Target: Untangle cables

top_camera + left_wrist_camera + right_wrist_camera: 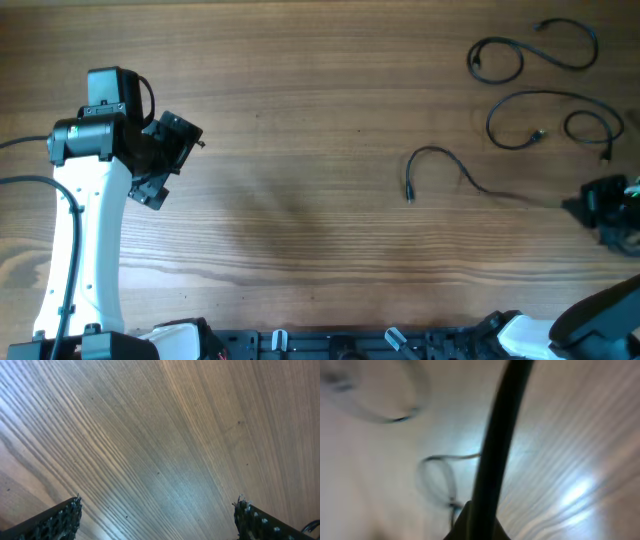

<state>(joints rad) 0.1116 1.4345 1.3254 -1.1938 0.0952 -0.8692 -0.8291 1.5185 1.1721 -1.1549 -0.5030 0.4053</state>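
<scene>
the right gripper has its fingers pressed together on the long cable, which rises thick and black from between them in the right wrist view, close to the lens and out of focus. behind it in that view, faint blurred loops of cord lie on the pale wood. from overhead, this gripper sits at the far right edge of the table. the long cable runs leftward from it across the wood, curves up into a hook and ends in a small plug lying flat, well apart from the gripper.

the left gripper has its fingers spread wide with nothing between them, only bare wood grain below. from overhead it is on the far left of the table, well apart from every cord.

the other cables lie loose at the upper right. a second cable arcs just above the right gripper, with a smaller loop at its right end. a third cable lies near the top right corner, coiled in a ring with a further curl to its right. the three lie as separate cords, not bunched.
</scene>
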